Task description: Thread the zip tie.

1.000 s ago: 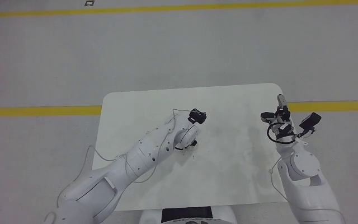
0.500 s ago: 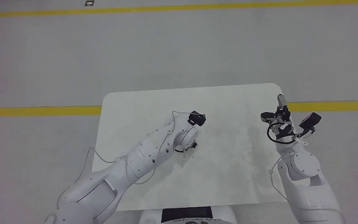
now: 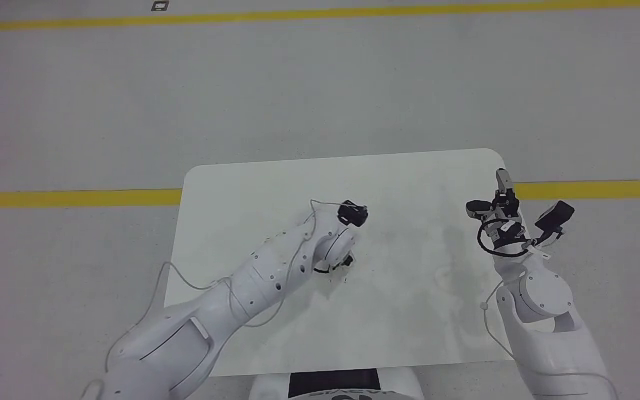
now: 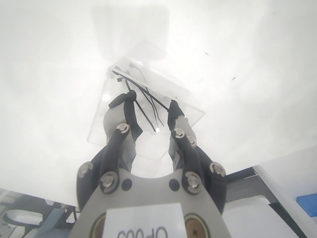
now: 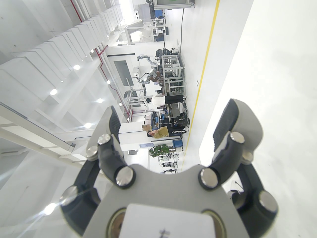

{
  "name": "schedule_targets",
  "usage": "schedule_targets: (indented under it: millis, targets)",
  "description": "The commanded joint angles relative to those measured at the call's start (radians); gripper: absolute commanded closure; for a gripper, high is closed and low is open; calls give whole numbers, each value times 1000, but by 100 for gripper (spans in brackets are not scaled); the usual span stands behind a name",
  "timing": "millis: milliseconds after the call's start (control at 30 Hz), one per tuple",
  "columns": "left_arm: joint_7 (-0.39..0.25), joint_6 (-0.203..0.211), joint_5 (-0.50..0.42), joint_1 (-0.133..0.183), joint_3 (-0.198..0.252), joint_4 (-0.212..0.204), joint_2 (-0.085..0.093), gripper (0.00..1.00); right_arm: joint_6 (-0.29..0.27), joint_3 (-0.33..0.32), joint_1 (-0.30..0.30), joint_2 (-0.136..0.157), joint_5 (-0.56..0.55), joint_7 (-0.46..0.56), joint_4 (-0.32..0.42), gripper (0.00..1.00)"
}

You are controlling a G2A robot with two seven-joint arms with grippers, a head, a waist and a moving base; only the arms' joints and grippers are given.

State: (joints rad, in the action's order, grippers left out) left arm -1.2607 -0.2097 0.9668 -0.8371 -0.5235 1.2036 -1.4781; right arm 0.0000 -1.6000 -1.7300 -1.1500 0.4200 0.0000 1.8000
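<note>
Near the middle of the tabletop (image 3: pixel 430 300), your left gripper (image 4: pixel 148 102) sits open inside a clear tray (image 4: pixel 178 92), fingers straddling the black zip ties (image 4: pixel 151 98) lying there. By the right edge, your right gripper (image 5: pixel 171 115) is spread wide.

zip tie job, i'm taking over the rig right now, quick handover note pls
Left gripper: jaws open, down at the clear tray mid-table, straddling the black zip ties; none looks gripped.
Right gripper: jaws open, empty, held up by the right edge of the table.
Done: nothing threaded yet.
To do: grip one tie, lift it out, thread its tail through its head.
</note>
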Motion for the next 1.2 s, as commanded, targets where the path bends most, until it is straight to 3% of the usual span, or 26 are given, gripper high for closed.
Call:
schedule_targets:
  millis: [0,400,567,767,1167]
  targets:
    - [3,2,-4,2,2,-7,-3,70,0,0,0,0,0,0,0,0]
    - [-15,-16,11,19,19,-25,-14,87,0,0,0,0,0,0,0,0]
    - [-20,-25,17,17,17,-19,-14,84,0,0,0,0,0,0,0,0]
    - [3,-5,-7,8,8,-23,-14,77,0,0,0,0,0,0,0,0]
    - [3,-9,-5,10,13,-27,-19,89,0,0,0,0,0,0,0,0]
